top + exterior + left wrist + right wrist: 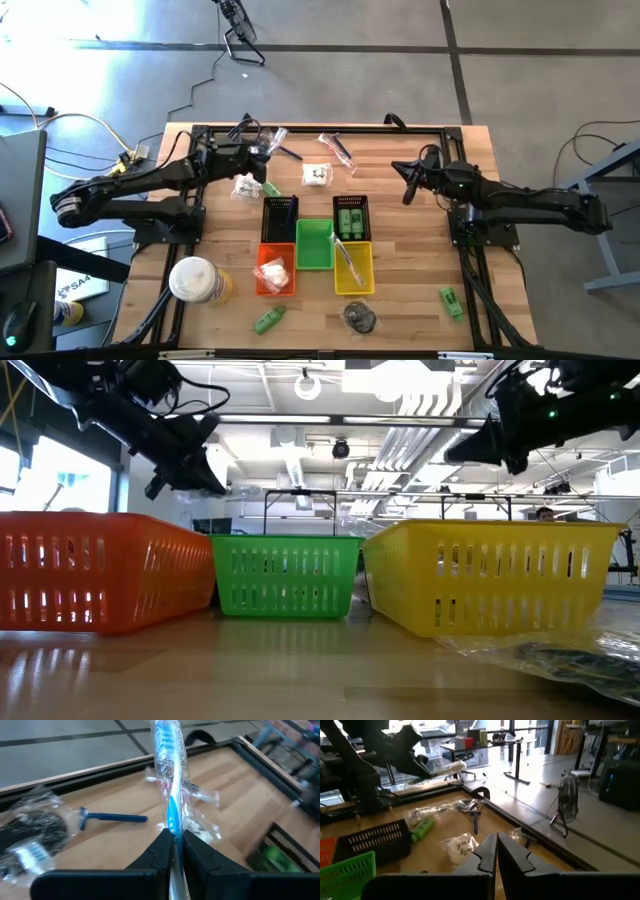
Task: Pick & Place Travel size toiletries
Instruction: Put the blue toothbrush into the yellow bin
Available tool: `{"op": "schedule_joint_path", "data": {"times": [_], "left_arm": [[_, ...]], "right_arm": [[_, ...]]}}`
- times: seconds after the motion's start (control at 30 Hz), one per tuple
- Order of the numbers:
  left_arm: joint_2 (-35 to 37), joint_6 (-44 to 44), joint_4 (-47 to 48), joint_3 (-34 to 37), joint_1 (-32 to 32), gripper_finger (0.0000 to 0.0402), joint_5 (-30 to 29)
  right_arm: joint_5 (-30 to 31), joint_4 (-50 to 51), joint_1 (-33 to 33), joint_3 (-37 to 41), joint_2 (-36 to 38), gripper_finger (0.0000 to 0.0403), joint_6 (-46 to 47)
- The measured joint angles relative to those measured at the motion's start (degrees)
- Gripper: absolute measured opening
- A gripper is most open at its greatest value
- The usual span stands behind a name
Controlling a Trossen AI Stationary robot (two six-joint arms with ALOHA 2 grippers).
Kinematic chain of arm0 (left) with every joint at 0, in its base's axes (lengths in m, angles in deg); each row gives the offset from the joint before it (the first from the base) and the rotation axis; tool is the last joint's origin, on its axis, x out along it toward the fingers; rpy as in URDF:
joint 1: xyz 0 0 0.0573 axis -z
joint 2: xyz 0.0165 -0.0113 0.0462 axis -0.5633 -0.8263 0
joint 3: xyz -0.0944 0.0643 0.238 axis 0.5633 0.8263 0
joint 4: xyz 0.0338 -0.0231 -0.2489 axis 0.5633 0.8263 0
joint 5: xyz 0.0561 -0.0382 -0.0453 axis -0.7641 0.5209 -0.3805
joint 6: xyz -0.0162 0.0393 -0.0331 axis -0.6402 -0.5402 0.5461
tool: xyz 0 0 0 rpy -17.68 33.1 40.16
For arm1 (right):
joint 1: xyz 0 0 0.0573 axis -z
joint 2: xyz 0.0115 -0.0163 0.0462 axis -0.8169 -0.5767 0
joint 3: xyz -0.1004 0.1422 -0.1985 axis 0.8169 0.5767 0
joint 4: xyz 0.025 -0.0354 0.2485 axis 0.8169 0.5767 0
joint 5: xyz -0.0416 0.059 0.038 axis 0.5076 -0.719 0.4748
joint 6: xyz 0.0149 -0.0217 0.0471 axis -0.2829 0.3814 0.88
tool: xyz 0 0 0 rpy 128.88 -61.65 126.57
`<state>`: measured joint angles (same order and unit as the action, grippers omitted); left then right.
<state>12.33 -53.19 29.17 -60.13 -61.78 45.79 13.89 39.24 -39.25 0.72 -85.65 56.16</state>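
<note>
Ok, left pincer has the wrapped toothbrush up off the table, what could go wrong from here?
1. The left pincer pinches the toothbrush near the middle, through loose clear wrap; it may slip or swing during the carry.
2. The long brush sticks far out past the fingers, so it could catch a basket rim, such as the yellow basket, and land half out.
3. The razor and wrapped pieces lie just below; a drop could scatter them.

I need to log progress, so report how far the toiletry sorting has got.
Done: green tubes sit in the black basket, a white wrapped piece in the orange basket.
In hand: the left gripper has its jaws shut on a clear-wrapped blue toothbrush; the right gripper waits, shut.
Left: the blue razor and other wrapped items lie loose.
</note>
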Motion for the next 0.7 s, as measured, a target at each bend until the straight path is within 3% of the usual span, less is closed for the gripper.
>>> {"op": "schedule_joint_path", "data": {"times": [0.17,0.4,0.7], "left_arm": [[-0.02,-3.84,-3.18,0.0,5.93,0.0026,0.1],[-0.41,-11.64,-8.47,0.01,14.47,0.0026,-0.38],[-6.56,-15.25,-12.99,0.04,18.65,0.0026,-0.68]], "right_arm": [[0.04,-3.55,0.0,0.0,-4.46,0.0007,3.13],[0.02,-16.93,-0.04,0.0,-11.52,0.0007,3.08],[-2.5,-23.12,-0.04,0.0,-16.57,0.0007,3.2]]}}
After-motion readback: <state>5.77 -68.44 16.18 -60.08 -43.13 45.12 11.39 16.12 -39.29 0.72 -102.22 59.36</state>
